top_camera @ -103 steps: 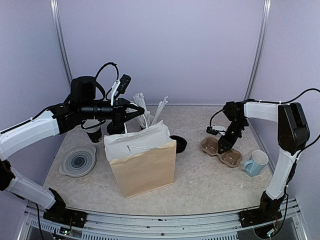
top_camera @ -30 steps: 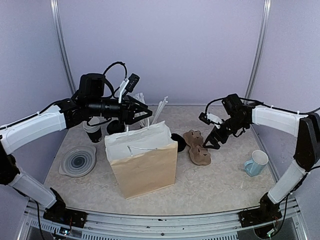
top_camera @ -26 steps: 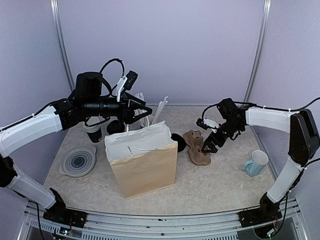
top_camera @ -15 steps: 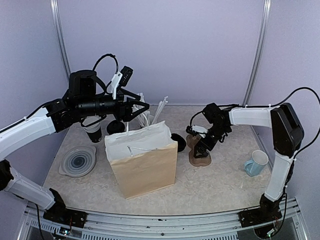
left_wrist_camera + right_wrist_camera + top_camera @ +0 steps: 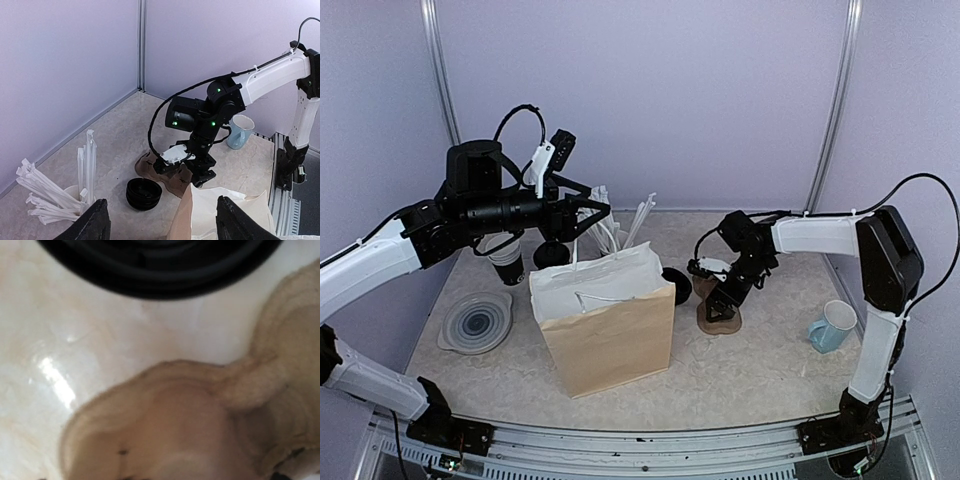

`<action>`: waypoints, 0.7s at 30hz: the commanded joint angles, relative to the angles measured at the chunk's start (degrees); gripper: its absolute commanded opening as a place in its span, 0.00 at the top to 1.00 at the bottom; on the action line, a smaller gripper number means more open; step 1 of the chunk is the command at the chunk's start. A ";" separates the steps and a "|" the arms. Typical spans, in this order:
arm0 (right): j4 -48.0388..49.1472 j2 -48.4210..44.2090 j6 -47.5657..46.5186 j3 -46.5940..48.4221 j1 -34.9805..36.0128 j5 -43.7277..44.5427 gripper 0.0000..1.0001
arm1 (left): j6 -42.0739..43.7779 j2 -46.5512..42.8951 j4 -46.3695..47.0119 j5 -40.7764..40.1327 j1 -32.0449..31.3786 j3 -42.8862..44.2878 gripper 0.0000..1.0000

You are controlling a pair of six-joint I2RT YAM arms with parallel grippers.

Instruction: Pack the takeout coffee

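The paper bag (image 5: 610,335) stands open in the middle of the surface (image 5: 750,370). The takeout coffee (image 5: 552,254) is on the surface at about 11 o'clock from the bag, just behind its back left corner. Only its dark top shows, because the bag and the left arm cover the rest.

The left gripper (image 5: 605,217) hangs in the air above the back edge of the bag. Its fingers (image 5: 95,222) are spread wide and nothing is between them.

At 3 o'clock from the bag lies a brown pulp cup carrier (image 5: 725,318). The right gripper (image 5: 717,300) is down on the carrier's near end and touches it. I cannot tell whether its fingers pinch the carrier or only press on it, as the wrist view is blurred and filled by the carrier.

A stack of black lids (image 5: 678,288) sits at 2 o'clock from the bag, just beside the carrier. A bundle of wrapped straws (image 5: 87,160) stands at 12 o'clock. A white-rimmed black cup (image 5: 508,265) is at 10 o'clock, a grey round dish (image 5: 477,322) at 9 o'clock, and a pale blue mug (image 5: 831,327) far out at 3 o'clock.
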 commanded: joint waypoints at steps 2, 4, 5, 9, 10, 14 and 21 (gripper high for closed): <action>-1.84 1.64 -0.54 -0.61 0.75 2.11 0.20 | 1.48 -1.99 -1.15 -2.18 -0.06 0.23 0.29; -1.62 1.17 -0.46 -0.50 0.72 2.46 0.27 | 1.75 -2.56 -1.50 -2.83 -0.11 0.43 0.29; -1.78 0.87 -0.38 -0.34 0.75 2.52 0.30 | 1.90 -2.80 -1.62 -2.93 -0.11 0.53 0.29; -2.51 -0.79 -0.38 0.60 0.72 2.50 0.39 | 2.04 -3.38 -2.13 -3.47 -0.11 1.01 0.28; -2.99 -1.47 -0.32 0.97 0.72 2.45 0.40 | 2.12 -3.42 -2.23 -3.49 -0.15 1.30 0.28; -6.30 -5.83 -0.01 4.25 -1.74 -4.82 0.40 | 4.36 -3.05 -2.89 -5.84 -1.61 3.48 0.28; -12.97 -12.42 -0.23 15.60 -13.52 -37.81 0.39 | 15.73 -1.69 -0.45 -19.97 -11.21 5.59 0.23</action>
